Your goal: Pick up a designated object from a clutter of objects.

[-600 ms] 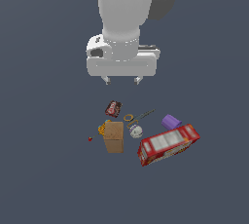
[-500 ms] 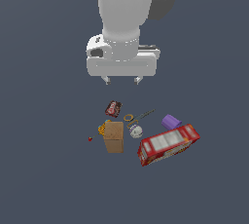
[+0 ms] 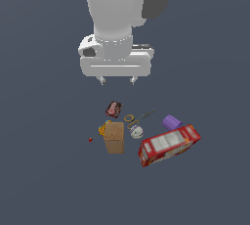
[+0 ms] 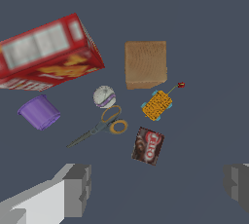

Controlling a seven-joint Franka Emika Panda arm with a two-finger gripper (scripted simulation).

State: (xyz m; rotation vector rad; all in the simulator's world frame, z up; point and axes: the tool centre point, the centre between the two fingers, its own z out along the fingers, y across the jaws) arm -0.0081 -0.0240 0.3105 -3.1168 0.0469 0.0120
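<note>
The designated object is a plain tan-brown box lying on the dark floor amid the clutter of objects. Around it sit a red-white printed box, a purple cylinder, a dark red packet, an orange lump and a white round piece. My gripper hangs open well above the pile, touching nothing; the packet lies roughly below its fingers.
Scissors with yellow handles lie between the packet and the purple cylinder. A tiny red bit sits on the exterior view's left of the tan box. Bare dark floor surrounds the cluster.
</note>
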